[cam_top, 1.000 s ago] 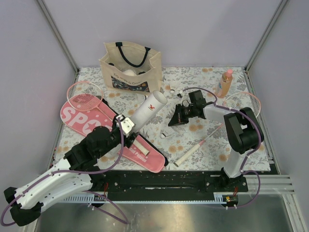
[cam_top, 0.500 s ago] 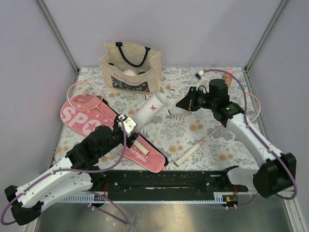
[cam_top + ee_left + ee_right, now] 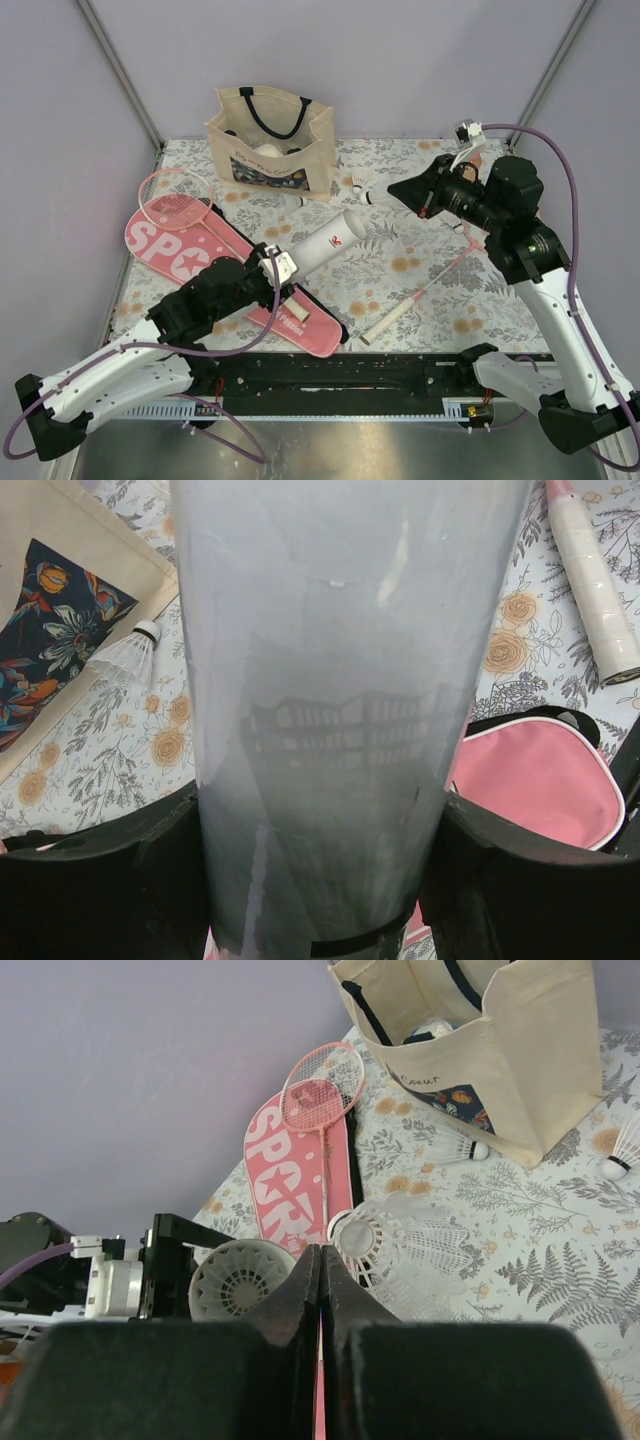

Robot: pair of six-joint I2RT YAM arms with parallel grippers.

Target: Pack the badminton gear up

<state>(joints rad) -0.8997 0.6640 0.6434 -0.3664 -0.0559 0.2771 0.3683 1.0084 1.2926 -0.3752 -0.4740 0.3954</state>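
My left gripper (image 3: 276, 272) is shut on the near end of the long white tube (image 3: 325, 240), which points toward the table's middle; the tube fills the left wrist view (image 3: 330, 680). My right gripper (image 3: 398, 190) is raised above the table's back middle, shut on the skirt of a white shuttlecock (image 3: 400, 1245). The tube's open mouth (image 3: 240, 1278) faces it and shows a shuttlecock inside. The pink SPORT case (image 3: 195, 250) lies at the left with one pink racket (image 3: 175, 200) on it. The second racket's handle (image 3: 385, 325) lies front centre.
A beige tote (image 3: 270, 140) stands at the back left. Loose shuttlecocks (image 3: 350, 183) lie to its right, and one more (image 3: 125, 655) lies beside the tote. Grey walls enclose the patterned mat (image 3: 400, 290). The orange bottle is hidden behind my right arm.
My right gripper rose from the mat and swung back and right with the shuttlecock. My left gripper turned the tube's far end rightward and lower.
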